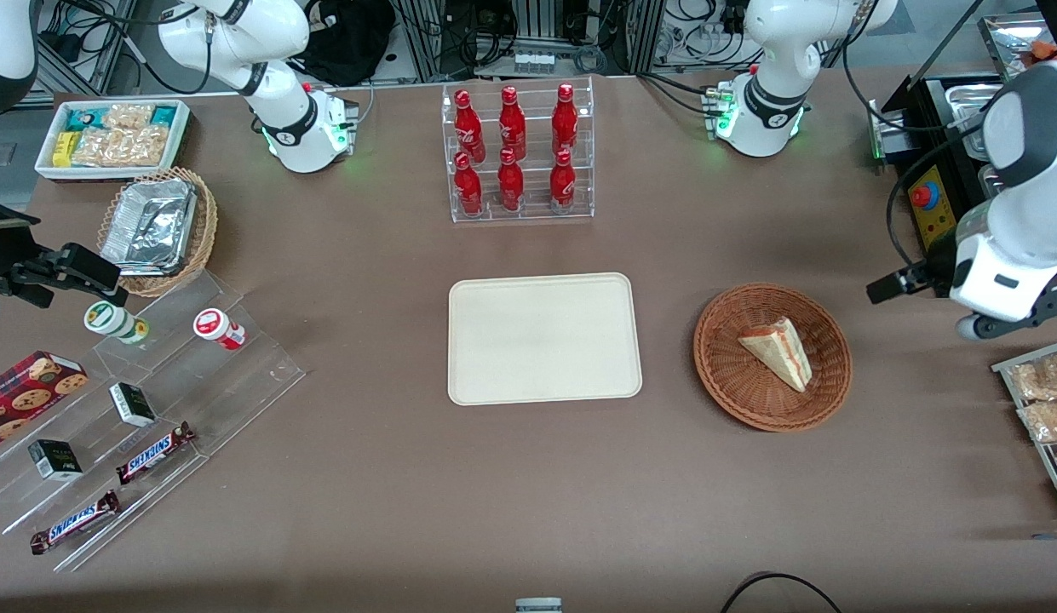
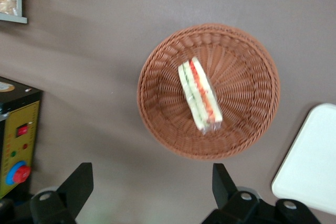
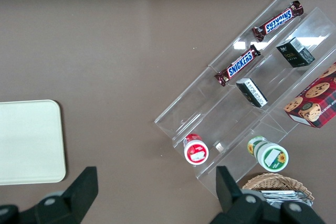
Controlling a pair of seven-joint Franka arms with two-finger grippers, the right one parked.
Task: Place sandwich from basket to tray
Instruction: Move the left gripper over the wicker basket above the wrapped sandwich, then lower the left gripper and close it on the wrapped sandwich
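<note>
The sandwich (image 1: 779,349) (image 2: 199,98), a wrapped white-bread wedge with red and green filling, lies in the round reddish-brown basket (image 1: 715,375) (image 2: 157,124). The cream tray (image 1: 545,336) (image 2: 310,166) (image 3: 29,140) lies flat beside the basket, toward the parked arm's end, with nothing on it. My gripper (image 1: 890,285) (image 2: 150,184) hangs above the table beside the basket, toward the working arm's end. It is open, and only bare table shows between its black fingers (image 2: 79,182). It touches neither the basket nor the sandwich.
A clear rack of red bottles (image 1: 519,153) stands farther from the front camera than the tray. A yellow control box (image 1: 928,200) (image 2: 18,156) and a rack of snack packets (image 1: 1043,400) sit near my arm. A stepped acrylic shelf (image 1: 145,400), a foil-tray basket (image 1: 157,230) and a white bin (image 1: 111,136) sit at the parked arm's end.
</note>
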